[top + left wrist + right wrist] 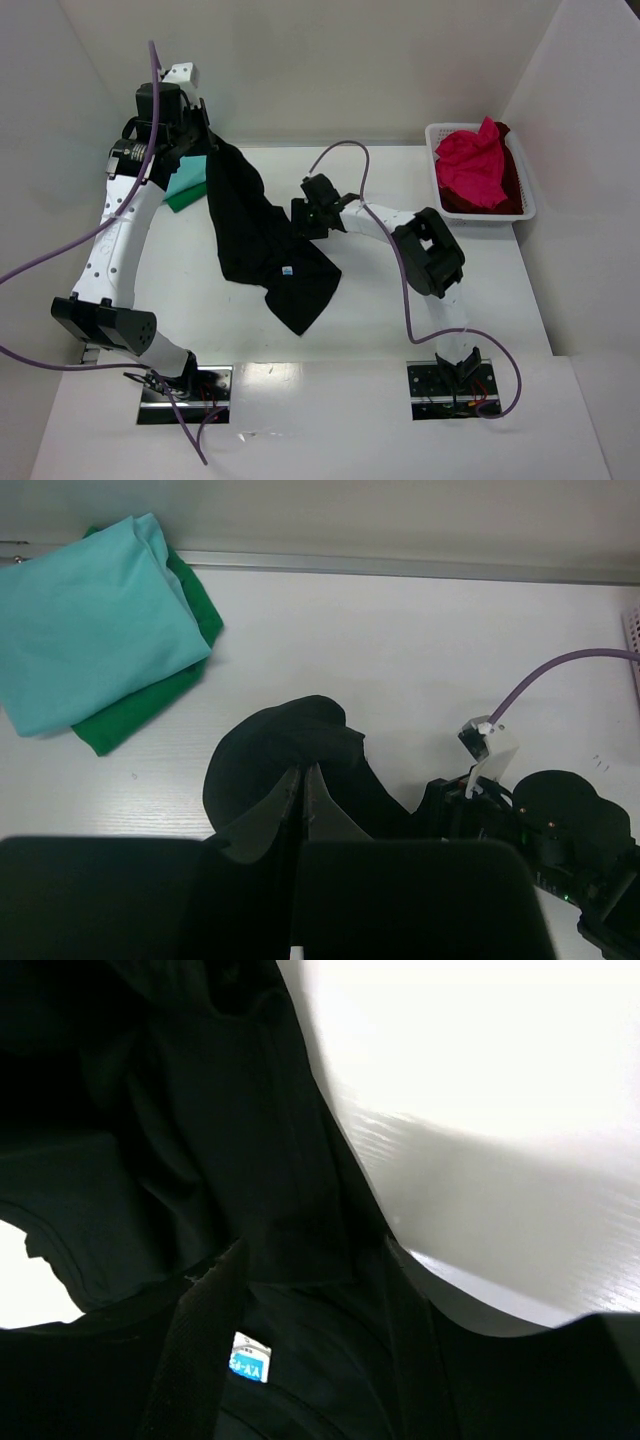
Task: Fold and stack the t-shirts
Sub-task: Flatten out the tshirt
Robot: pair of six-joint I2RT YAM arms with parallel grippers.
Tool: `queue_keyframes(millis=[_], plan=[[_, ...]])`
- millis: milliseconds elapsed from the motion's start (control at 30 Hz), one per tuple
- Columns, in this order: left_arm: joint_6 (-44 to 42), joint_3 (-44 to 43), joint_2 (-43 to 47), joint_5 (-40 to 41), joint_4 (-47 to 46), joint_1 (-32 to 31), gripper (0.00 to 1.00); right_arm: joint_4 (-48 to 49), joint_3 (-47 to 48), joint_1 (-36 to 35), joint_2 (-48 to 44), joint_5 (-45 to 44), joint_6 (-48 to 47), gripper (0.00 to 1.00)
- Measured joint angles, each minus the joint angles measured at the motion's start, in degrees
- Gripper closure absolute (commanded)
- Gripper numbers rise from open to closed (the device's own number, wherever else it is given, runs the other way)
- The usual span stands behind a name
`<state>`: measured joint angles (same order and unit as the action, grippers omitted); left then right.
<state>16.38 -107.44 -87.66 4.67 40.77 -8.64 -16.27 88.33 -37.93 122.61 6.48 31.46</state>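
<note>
I'm holding the black tee up w/ L fingers clamped on its top, hem lying on the tabletop. R fingers are sitting against its side; can't tell if gripping. I'm judging this as the spreading step: next needs R pinching an edge, then laying it flat.

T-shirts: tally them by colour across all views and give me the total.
Black t-shirt: 1
Teal t-shirt: 1
Green t-shirt: 1
Pink-red t-shirt: 1
Dark red t-shirt: 1
Total: 5
</note>
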Motion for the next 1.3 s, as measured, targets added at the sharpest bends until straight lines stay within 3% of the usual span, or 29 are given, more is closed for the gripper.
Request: queue_keyframes(millis=[167,600,733,967,1133,1300], plan=[[0.00,0.00,-0.11,-0.02,0.00,0.00,1.00,-0.04,0.37,0.00,0.46,-0.02,0.22,0.47],[0.00,0.00,-0.28,-0.02,0.00,0.00,0.98,-1.42,0.02,0.00,0.13,-0.22,0.22,0.47],[0.00,0.00,-0.28,0.00,0.00,0.00,0.98,-1.49,-0.61,0.00,-0.92,-0.22,0.24,0.54],[0.02,0.66,-0.31,-0.02,-0.09,0.00,0.98,-1.33,-0.92,0.00,-1.09,0.61,0.46,0.54],[0.02,1.44,-0.31,-0.04,-0.07,0.11,0.98,-1.29,-2.01,0.00,-1.09,1.33,0.57,0.61],[0.07,1.73,-0.31,-0.04,-0.04,0.59,0.98,-1.16,-2.29,0.00,-1.07,1.53,0.63,0.61]])
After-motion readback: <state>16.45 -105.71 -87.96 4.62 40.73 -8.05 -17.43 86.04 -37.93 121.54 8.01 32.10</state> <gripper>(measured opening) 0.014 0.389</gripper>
